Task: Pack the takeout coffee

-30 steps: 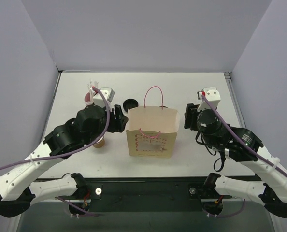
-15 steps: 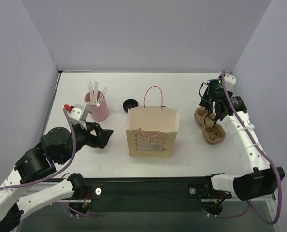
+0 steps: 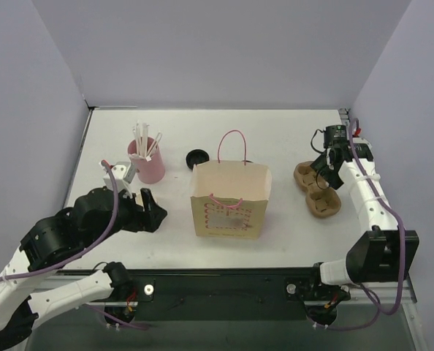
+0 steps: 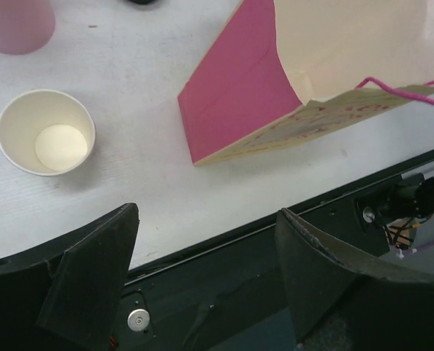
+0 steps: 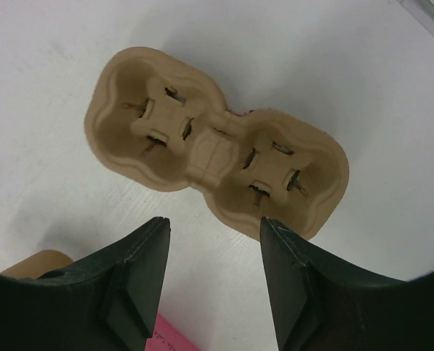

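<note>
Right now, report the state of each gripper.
Left gripper: open, holding nothing.
Right gripper: open, holding nothing, near the cup carrier.

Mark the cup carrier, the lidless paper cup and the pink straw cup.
cup carrier (image 5: 213, 153), right wrist view, bridge between its two wells.
lidless paper cup (image 4: 60, 146), left wrist view, inside bottom.
pink straw cup (image 3: 153, 170), top external view, side wall.
</note>
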Controlling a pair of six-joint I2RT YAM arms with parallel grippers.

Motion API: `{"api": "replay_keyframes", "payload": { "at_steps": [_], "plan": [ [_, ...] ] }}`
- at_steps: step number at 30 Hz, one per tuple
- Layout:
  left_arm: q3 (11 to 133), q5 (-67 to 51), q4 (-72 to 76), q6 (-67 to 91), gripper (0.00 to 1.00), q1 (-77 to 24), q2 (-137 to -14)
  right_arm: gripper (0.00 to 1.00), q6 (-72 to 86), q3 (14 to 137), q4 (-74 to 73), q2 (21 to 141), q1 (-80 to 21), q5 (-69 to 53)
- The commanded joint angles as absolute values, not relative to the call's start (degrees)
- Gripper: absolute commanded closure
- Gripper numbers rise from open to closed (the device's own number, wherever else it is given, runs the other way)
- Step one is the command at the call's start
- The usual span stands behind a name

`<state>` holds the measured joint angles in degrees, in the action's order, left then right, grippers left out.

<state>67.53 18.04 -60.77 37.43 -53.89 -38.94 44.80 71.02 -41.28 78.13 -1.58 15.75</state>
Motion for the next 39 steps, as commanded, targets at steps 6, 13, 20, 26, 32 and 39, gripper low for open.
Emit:
{"api": "replay_keyframes", "payload": {
  "at_steps": [6, 13, 20, 26, 32, 39],
  "plan": [
    [78.1, 22.5, -63.6, 35.9, 0.15, -53.7, -48.7, 0.43, 51.5, 68.9, -39.1, 87.3, 2.3, 12.5],
    [76.8, 20.3, -60.6, 33.1, 0.15, -53.5, -50.1, 0.44, 40.2, 73.2, -36.8, 94.5, 2.5, 7.0],
    [80.2, 21.1, -61.3, 29.4, 0.15, -53.4, -51.6, 0.44, 26.6, 73.5, -36.8, 92.4, 3.1, 7.8],
    [79.4, 21.1, -60.2, 28.2, 0.15, -53.3, -51.2, 0.44, 34.8, 72.8, -38.8, 93.0, 4.0, 5.6],
    [78.7, 20.8, -61.5, 28.6, 0.15, -53.3, -51.2, 0.43, 45.8, 74.2, -41.4, 95.0, 4.0, 9.9],
    [78.6, 21.1, -62.0, 28.7, 0.15, -53.3, -50.3, 0.43, 53.4, 74.4, -41.8, 96.4, 4.0, 12.7]
  ]
}}
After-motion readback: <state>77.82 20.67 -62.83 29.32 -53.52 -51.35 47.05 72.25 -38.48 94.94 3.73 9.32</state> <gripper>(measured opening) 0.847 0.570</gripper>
